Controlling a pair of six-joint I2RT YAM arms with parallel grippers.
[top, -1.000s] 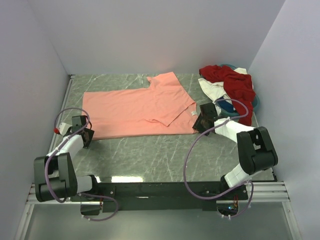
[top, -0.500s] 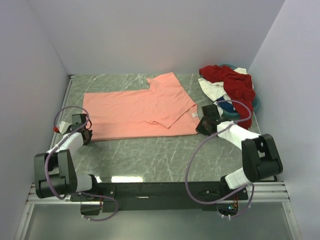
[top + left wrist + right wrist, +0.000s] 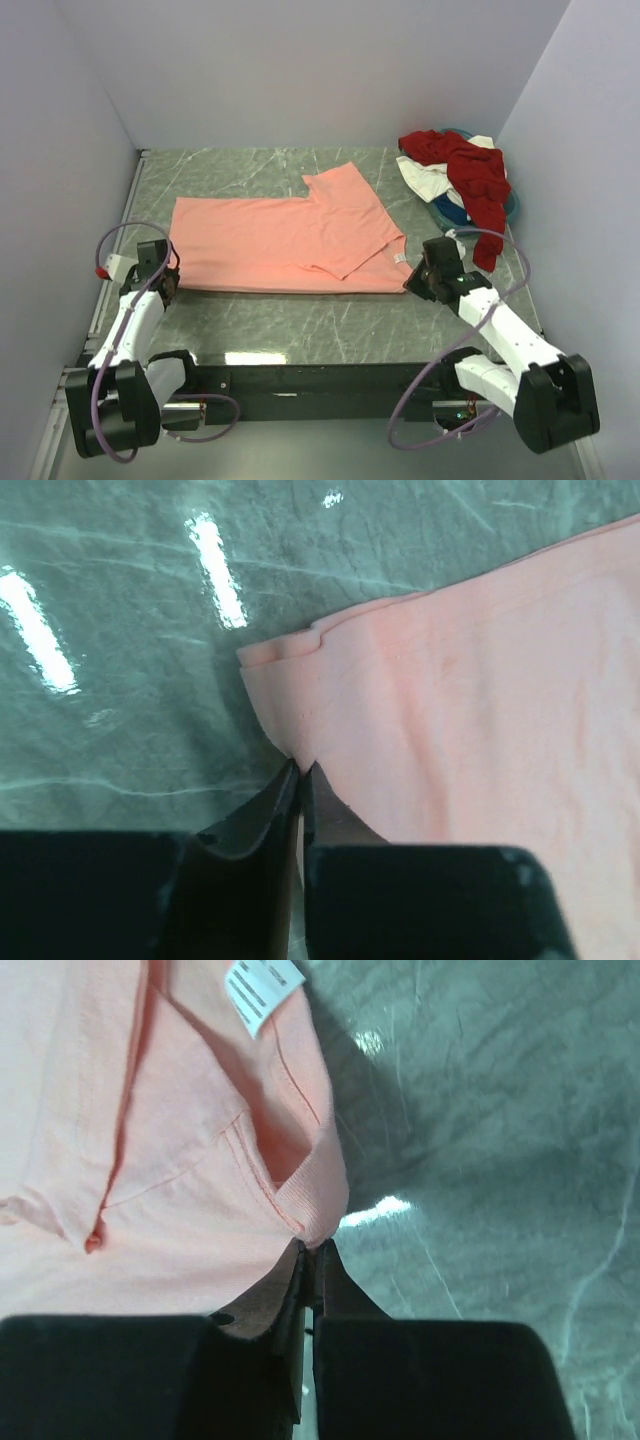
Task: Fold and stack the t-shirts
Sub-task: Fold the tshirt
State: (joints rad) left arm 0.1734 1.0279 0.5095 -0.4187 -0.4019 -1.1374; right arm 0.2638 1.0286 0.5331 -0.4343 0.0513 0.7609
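A salmon-pink t-shirt (image 3: 285, 240) lies spread across the marble table, one sleeve pointing to the back. My left gripper (image 3: 170, 283) is shut on its near left corner (image 3: 290, 750), the cloth pinched between the fingertips. My right gripper (image 3: 415, 281) is shut on the ribbed collar at the near right corner (image 3: 320, 1220), just below the white label (image 3: 262, 990). A pile of other t-shirts sits at the back right: dark red (image 3: 475, 175) on top, white (image 3: 425, 178) and teal-blue (image 3: 455, 212) under it.
The marble table (image 3: 330, 320) is walled by pale panels on the left, back and right. The dark rail with both arm bases (image 3: 320, 382) runs along the near edge. Light purple cables loop beside each arm.
Both grippers have shut on the pink t-shirt's near corners and pulled toward the near edge. The shirt's near hem has slid with them and both grippers have risen a little.
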